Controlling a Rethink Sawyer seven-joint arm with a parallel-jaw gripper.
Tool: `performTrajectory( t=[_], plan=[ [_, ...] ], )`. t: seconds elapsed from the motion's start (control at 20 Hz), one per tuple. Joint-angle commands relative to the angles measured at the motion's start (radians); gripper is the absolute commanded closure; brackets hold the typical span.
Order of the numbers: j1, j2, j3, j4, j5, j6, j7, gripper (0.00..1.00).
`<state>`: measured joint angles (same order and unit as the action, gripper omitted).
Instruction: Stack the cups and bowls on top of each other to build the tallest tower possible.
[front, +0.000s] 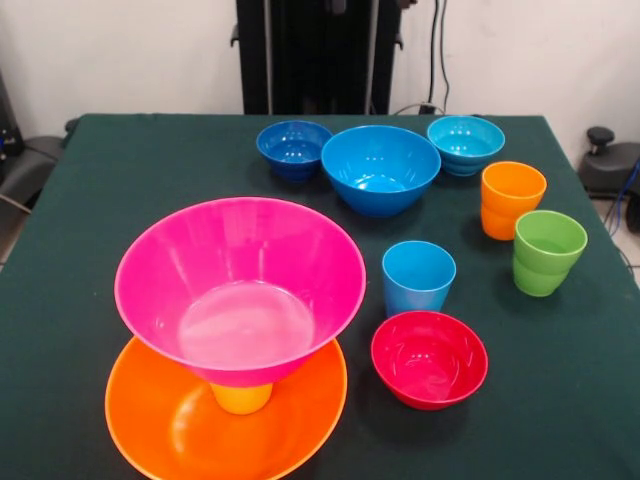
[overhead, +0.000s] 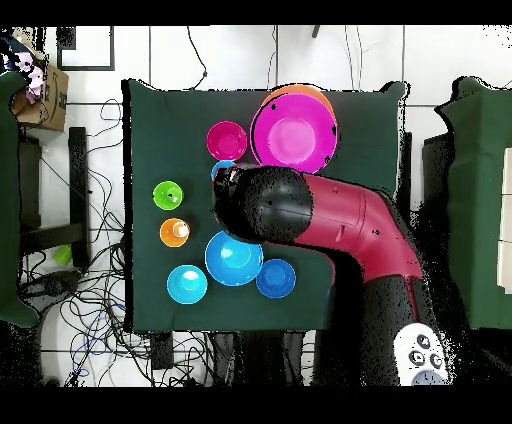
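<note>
The tower stands at the front left of the front view: the large orange bowl (front: 170, 430), the yellow cup (front: 241, 398) inside it, and the large pink bowl (front: 240, 290) on the cup. The light-blue cup (front: 418, 277) stands alone on the table beside the small red bowl (front: 429, 358). The orange cup (front: 511, 199) and green cup (front: 547, 252) stand at the right. The medium blue (front: 380, 168), small dark blue (front: 293, 148) and small cyan (front: 465, 143) bowls sit at the back. In the overhead view the arm's end (overhead: 228, 185) hovers over the light-blue cup (overhead: 222, 166), which it mostly hides.
The green table (front: 90, 200) bears all the pieces. The robot's pedestal (front: 310, 55) stands behind its far edge. The red arm (overhead: 350, 225) crosses the overhead view beside the pink bowl (overhead: 293, 132). Cables lie on the floor around the table.
</note>
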<state>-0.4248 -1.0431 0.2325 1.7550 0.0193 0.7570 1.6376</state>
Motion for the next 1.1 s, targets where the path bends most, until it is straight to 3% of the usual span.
performTrajectory(
  t=[0.05,0.45,0.6,0.85,1.1],
  plan=[
    [0.007,0.145,-0.051,0.093,-0.127,-0.156,0.114,0.00],
    [0.012,0.229,-0.073,0.060,-0.153,-0.250,0.106,0.00],
    [0.010,0.238,-0.066,0.069,-0.130,-0.259,0.114,0.00],
    [0.087,0.199,-0.085,0.074,-0.061,-0.190,0.204,0.00],
    [0.170,0.246,-0.128,0.016,-0.031,-0.188,0.287,0.00]
  ],
)
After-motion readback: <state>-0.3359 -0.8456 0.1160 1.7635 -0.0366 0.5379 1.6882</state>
